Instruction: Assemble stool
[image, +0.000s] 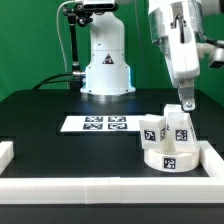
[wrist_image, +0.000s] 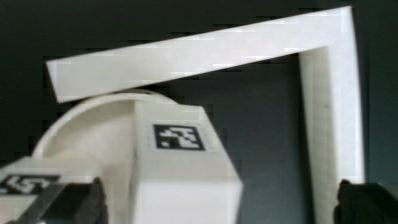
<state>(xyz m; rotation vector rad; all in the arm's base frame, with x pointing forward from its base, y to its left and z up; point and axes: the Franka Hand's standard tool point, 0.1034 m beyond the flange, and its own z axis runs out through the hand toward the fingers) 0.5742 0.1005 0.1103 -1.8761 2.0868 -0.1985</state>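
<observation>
Jaws (image: 186, 104) spread, just above 3 upright legs (image: 164, 128) on round seat (image: 168, 156), corner of border rails (image: 218, 160).

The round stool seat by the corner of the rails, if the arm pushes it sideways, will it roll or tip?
The seat probably slides rather than rolls: it lies flat as a thick, low disc. Tipping looks unlikely for the seat itself, but the blocky legs standing up from it might wobble. It looks rigid, and the rails close by would likely stop it.

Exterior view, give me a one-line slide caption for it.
Panda gripper, jaws open, above three white legs standing on the round stool seat in the border rails' corner.
</observation>
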